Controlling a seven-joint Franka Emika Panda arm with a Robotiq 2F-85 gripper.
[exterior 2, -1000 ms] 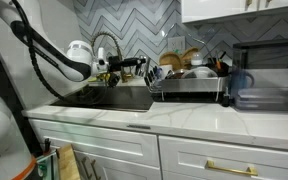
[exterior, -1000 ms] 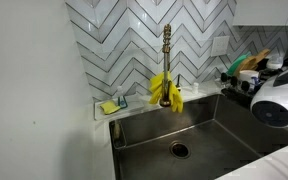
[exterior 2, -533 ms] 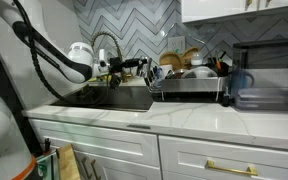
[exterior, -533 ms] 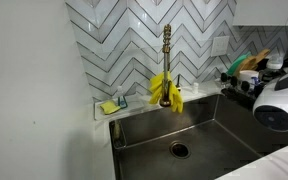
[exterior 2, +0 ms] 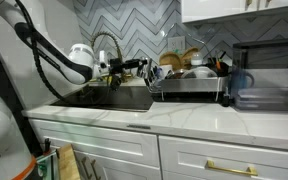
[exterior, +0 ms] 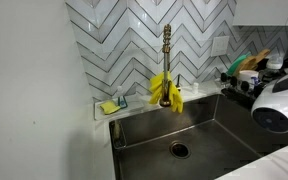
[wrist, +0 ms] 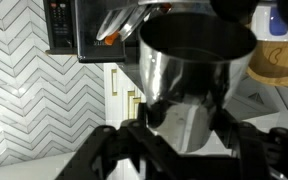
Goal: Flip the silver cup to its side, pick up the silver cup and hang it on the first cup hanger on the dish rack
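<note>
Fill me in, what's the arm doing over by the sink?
The Panda arm's end effector is closed on the silver cup, gripping its lower body with the open mouth pointing away from the wrist. In an exterior view it holds the cup in the air above the sink, right at the end of the dish rack. The cup is in the grip, not yet hung on the rack.

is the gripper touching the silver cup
Touching. The wrist view shows the silver cup wedged in the gripper, with its dark fingers pressed against the cup's lower sides and no gap.
</note>
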